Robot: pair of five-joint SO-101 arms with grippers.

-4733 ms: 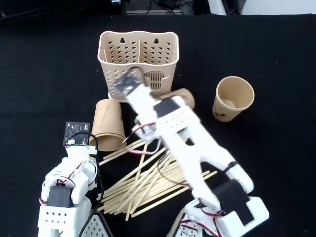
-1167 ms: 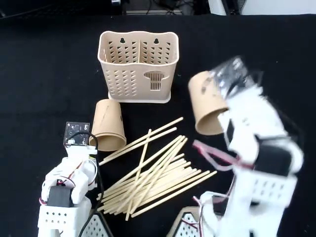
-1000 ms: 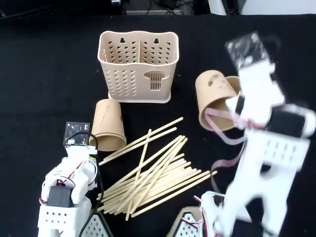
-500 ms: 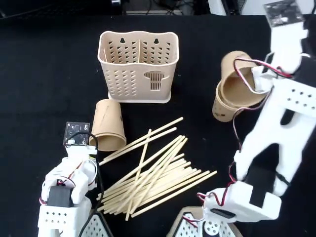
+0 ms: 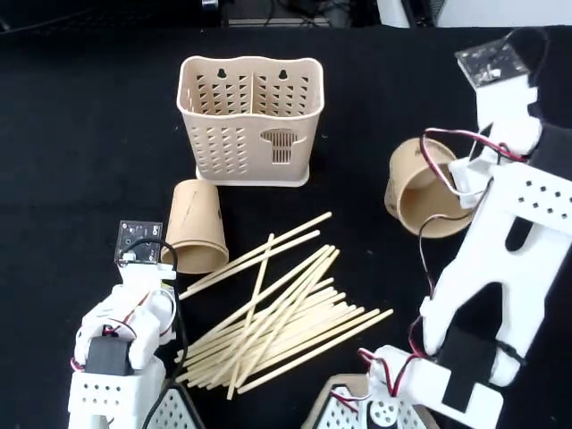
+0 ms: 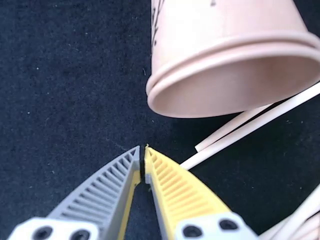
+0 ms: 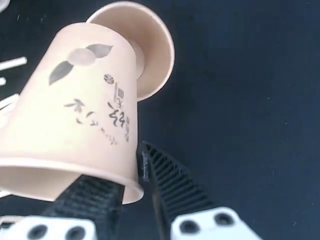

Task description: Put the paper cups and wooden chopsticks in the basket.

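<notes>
- Your right end effector [image 7: 131,172] is clamped on the rim of a paper cup [image 7: 75,115]. One finger is inside the mouth and the other is outside the wall.
- That held cup [image 5: 436,195] is tilted, and in the high view its open mouth faces up toward the camera. It hangs at about 4 o'clock from the basket [image 5: 250,116].
- The held cup's base meets the mouth of a second cup [image 5: 396,192], which is on the bench [image 5: 89,134] on the held cup's 9 o'clock side. You cannot tell whether the base sits inside that mouth.
- Your left end effector [image 6: 144,152] has its fingers pressed together, holding nothing. The tips point at the mouth of a third cup [image 6: 225,55] and are near its rim but apart from it.
- This third cup [image 5: 195,223] lies on its side at 7 o'clock from the basket, with its mouth toward 6 o'clock.
- The chopsticks [image 5: 277,308] lie in a loose pile on the bench at 6 o'clock from the basket, most of them slanting from 8 o'clock up to 2 o'clock.
- Two chopstick ends [image 6: 250,127] reach the rim of the lying cup.
- The basket stands upright at the far middle of the bench.
</notes>
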